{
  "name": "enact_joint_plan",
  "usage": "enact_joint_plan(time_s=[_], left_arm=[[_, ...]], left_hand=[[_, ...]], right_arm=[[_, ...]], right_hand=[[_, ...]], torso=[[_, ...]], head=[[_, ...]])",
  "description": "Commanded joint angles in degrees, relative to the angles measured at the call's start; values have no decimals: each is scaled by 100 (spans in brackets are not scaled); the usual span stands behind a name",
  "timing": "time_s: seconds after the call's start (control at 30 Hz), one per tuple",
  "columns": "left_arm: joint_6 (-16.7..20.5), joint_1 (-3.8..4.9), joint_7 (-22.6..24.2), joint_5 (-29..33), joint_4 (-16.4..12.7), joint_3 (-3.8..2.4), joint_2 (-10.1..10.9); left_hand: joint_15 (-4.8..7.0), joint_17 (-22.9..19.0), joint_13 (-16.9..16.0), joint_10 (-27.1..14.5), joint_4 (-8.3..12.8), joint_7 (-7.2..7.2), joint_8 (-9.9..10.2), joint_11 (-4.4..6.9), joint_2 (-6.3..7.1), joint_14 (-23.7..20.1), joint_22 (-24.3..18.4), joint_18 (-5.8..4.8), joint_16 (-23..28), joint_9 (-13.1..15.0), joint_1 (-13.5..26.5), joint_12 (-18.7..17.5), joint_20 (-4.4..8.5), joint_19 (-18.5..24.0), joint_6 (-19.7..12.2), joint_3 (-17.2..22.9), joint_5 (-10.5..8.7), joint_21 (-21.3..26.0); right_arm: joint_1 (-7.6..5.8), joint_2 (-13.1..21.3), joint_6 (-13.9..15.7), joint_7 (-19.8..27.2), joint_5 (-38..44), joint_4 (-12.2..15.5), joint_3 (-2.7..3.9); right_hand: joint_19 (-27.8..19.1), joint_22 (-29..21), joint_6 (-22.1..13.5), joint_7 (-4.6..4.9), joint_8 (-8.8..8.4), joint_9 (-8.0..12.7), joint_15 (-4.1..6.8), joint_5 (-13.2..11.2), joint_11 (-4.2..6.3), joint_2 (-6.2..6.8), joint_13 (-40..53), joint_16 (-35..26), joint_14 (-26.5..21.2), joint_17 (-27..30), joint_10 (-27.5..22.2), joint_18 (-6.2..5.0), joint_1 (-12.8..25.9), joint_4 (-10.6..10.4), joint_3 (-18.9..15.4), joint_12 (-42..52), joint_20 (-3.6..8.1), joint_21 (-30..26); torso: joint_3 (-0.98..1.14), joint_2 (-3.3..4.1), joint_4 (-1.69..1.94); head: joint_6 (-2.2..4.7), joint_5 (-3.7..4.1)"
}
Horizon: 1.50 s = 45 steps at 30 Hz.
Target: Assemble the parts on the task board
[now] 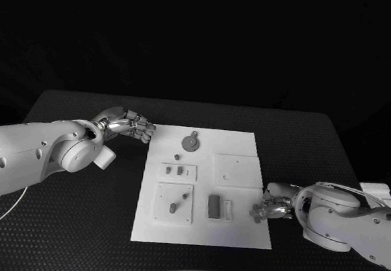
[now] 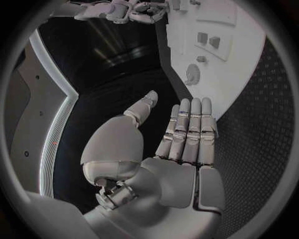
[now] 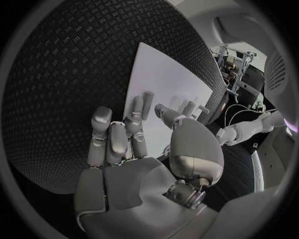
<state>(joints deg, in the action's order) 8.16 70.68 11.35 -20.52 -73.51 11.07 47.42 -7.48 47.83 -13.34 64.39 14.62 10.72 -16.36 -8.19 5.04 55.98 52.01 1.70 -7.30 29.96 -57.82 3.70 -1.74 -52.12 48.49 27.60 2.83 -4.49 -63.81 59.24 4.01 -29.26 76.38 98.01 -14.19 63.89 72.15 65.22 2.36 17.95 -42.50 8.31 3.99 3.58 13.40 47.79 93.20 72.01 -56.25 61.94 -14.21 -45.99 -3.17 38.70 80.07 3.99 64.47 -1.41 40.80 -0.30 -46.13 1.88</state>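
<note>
The white task board lies in the middle of the black table. On it are a round toothed part, a small part in a raised frame, a slim part on a lower-left plate and a dark block. My left hand hovers just off the board's far left corner, holding nothing; its fingers are partly curled, with the toothed part beyond them. My right hand is at the board's right edge, and its fingers are apart and empty over the board.
A square raised plate with a small hole sits at the board's upper right. Black table stretches on both sides of the board. A pale object lies at the table's right edge.
</note>
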Motion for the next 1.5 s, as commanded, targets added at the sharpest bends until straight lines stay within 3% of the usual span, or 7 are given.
enact_joint_plan(time_s=[0.03, 0.4, 0.57, 0.83, 1.03, 1.27, 1.5], left_arm=[[-51, 2, 56, -7, -17, -3, -11], [-59, 2, 48, -7, -23, -3, 0], [-57, 2, 46, -7, -24, -3, 11], [-59, 2, 46, -7, -16, -3, 16], [-55, 2, 48, -7, -32, -3, 22], [-60, 2, 46, -8, -45, -3, 24], [-63, 2, 47, -9, -45, -3, 24]], left_hand=[[3, -7, 5, -30, -32, -5, 14, -2, 36, -22, 8, 115, -14, -1, 5, 36, -3, 51, -31, -2, 3, 3], [3, -7, 8, -30, -35, -5, 13, -3, 35, -23, 9, 114, -15, -1, 9, 36, -4, 51, -32, -3, 3, 2], [2, -7, 8, -31, -37, -4, 13, -3, 36, -23, 9, 114, -15, -1, 12, 36, -4, 51, -33, -5, 3, 2], [2, -8, 9, -31, -38, -4, 13, -3, 36, -23, 10, 115, -15, -1, 13, 36, -4, 51, -34, -5, 3, 2], [3, -8, 10, -30, -38, -5, 12, -2, 36, -23, 10, 115, -16, -1, 12, 37, -3, 51, -34, -5, 3, 2], [2, -8, 11, -31, -37, -5, 12, -2, 36, -23, 10, 115, -16, -1, 10, 37, -3, 51, -35, -4, 3, 2], [2, -8, 12, -31, -37, -5, 12, -3, 37, -23, 10, 115, -17, -1, 10, 37, -3, 52, -35, -4, 3, 2]], right_arm=[[4, -34, -19, -35, 306, -35, -1], [110, -188, 22, -5, 570, -155, -1], [152, -240, -90, -10, 785, -210, -1], [200, -286, -414, -47, 850, -166, -1], [233, -294, -581, -60, 810, -183, -1], [252, -305, -447, -61, 610, -213, -1], [250, -333, -308, 46, 357, -195, 0]], right_hand=[[-24, 6, -52, 41, -30, 8, 52, -18, -18, 75, 13, -33, -1, 22, -9, -79, -10, 37, 0, -43, 24, -39], [-38, 13, -66, 57, -65, 13, 34, -19, -35, 55, 67, -45, -38, 46, -20, -79, -46, 124, 29, -74, 15, -49], [-88, 33, -153, 106, -162, 27, -2, -22, -82, -37, 177, -74, -127, 107, -60, -79, -125, 476, 1, -142, -13, -74], [-162, 67, -552, 303, -502, 211, -169, -17, -270, -198, 371, -123, -294, 219, -114, -79, -380, 1376, 56, -236, -75, -124], [-176, 92, -605, 360, -604, 355, -234, -15, -328, -502, 476, -162, -326, 217, -94, -79, -643, 1958, 70, -311, -134, -147], [-217, 131, -614, 374, -631, 425, -251, -18, -341, -780, 542, -181, -343, 202, -84, -79, -911, 1994, 16, -352, -153, -148], [-209, 151, -513, 352, -610, 500, -248, -11, -321, -1341, 590, -201, -272, 107, -1, -79, -318, 1973, -135, -411, -205, -162]], torso=[[1, -1, -8], [8, 1, -13], [7, 0, -11], [0, -3, -12], [-1, -3, -7], [-1, -3, -8], [2, -2, -11]], head=[[-6, -9], [-29, -34], [-47, -45], [-68, -34], [-86, -32], [-99, -41], [-93, -47]])
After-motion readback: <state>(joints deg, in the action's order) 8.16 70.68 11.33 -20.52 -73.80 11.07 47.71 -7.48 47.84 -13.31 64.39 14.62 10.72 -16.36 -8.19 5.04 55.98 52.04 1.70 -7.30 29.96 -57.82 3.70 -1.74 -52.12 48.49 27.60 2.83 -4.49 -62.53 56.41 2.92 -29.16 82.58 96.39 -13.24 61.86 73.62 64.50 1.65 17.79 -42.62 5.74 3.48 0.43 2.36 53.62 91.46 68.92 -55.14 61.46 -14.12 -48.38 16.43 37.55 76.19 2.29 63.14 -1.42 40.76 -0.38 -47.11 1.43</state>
